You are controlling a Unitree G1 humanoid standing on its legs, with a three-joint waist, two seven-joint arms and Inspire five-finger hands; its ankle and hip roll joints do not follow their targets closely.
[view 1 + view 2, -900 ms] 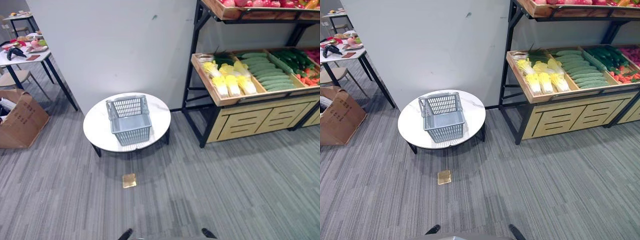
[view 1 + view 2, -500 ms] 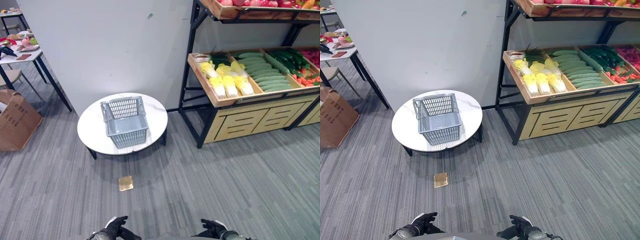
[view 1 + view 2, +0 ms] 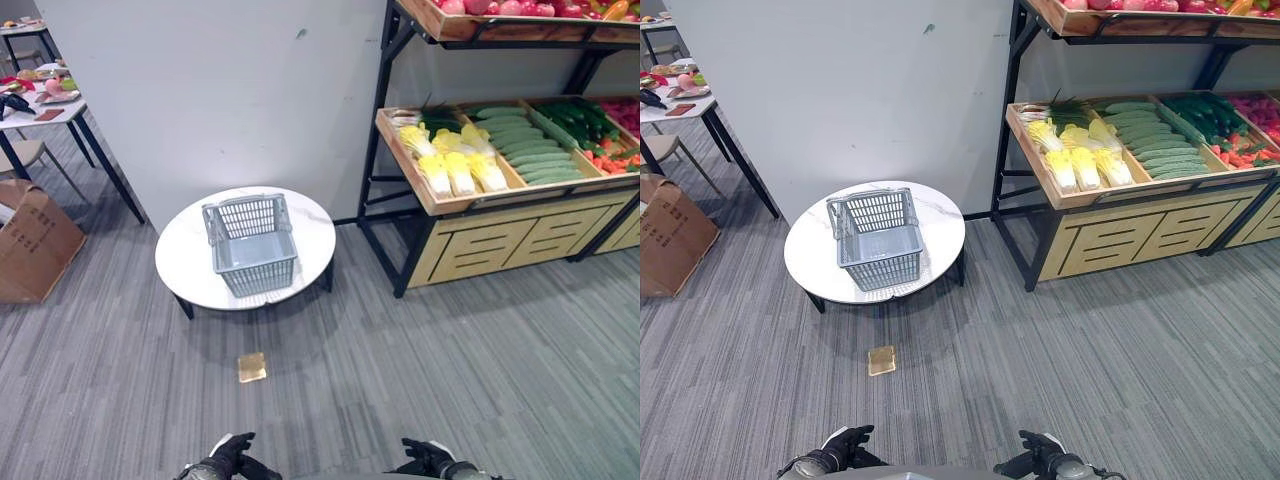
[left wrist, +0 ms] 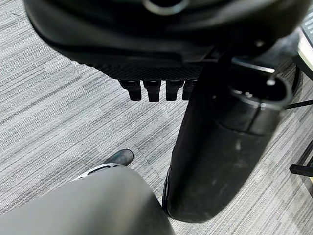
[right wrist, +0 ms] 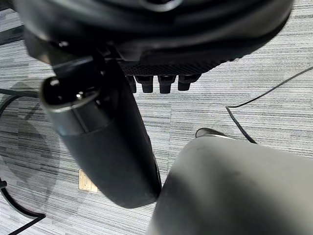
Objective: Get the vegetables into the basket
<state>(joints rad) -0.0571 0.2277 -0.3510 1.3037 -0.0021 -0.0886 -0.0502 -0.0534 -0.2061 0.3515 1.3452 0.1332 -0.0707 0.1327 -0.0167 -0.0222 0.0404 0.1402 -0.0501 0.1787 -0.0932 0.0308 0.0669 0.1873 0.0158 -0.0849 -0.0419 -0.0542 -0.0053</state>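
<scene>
Both hands hang low at the near edge of the eye views, well short of every task object. The left hand point(image 3: 228, 458) sits at the lower left with its fingers loosely extended and its thumb spread to one side; its own wrist view shows a row of fingertips point(image 4: 154, 90) pointing down at the carpet with nothing between them and the thumb point(image 4: 222, 147). The right hand point(image 3: 1042, 455) mirrors it at the lower right, fingers relaxed and parted, empty (its wrist view gives the same straight row of fingertips point(image 5: 159, 83) beside the thumb point(image 5: 102, 142)).

Ahead of the left hand, and well apart from it, stands a round white table point(image 3: 190, 265) carrying a grey plastic basket point(image 3: 252, 243). The basket is upright, slatted on its sides, its handles folded back against the far rim, and it holds nothing. A small tan square point(image 3: 252, 366) lies on the carpet between the hands and the table.

Ahead and to the right of the right hand, farther off than the basket, is a wooden produce rack point(image 3: 500, 235). Its tilted tray holds the vegetables: pale yellow-green cabbages point(image 3: 452, 165) nearest the basket side, then stacked green cucumbers point(image 3: 525, 145), darker green vegetables point(image 3: 585, 115), and small red ones point(image 3: 622, 158) at the far right edge. An upper shelf point(image 3: 470, 22) carries red fruit.
</scene>
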